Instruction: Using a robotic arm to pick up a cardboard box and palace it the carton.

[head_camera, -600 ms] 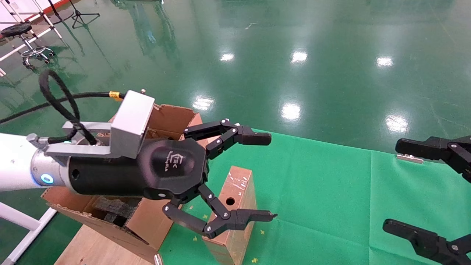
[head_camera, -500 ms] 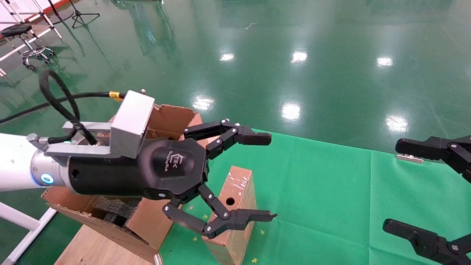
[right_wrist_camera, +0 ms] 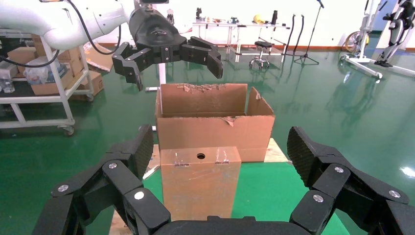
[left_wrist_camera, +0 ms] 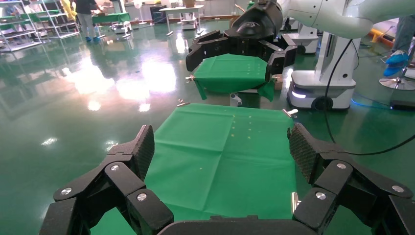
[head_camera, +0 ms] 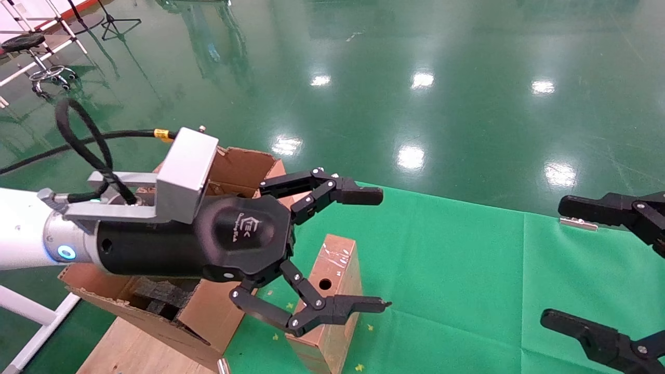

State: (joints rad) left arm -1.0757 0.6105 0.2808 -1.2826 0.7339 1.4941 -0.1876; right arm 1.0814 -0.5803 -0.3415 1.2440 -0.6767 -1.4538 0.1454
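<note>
While both arms are holding above the green cloth point(head_camera: 467, 270), the scene is reading as follows, with the cardboard box as landmark.

Cardboard box point(head_camera: 332, 291): standing upright on the cloth, its narrow side with the round hole facing up and towards the right arm; glossy tape is showing near the hole.

Carton point(head_camera: 228, 171): sitting just behind the cardboard box on its left-arm side, flaps torn and standing open, black foam point(head_camera: 156, 296) lying inside.

Left gripper point(head_camera: 363, 249): hanging above the cardboard box, fingers spread wide, one finger over the far edge of the box and the other crossing in front of its holed side; nothing is sitting between the pads.

Robotic arm point(head_camera: 21, 228): reaching across the carton towards the cardboard box, blue ring light glowing at the wrist, grey module point(head_camera: 187, 166) riding on top.

Right gripper point(head_camera: 597, 265): waiting well apart from the cardboard box, over the opposite end of the cloth, fingers spread wide and empty.
</note>
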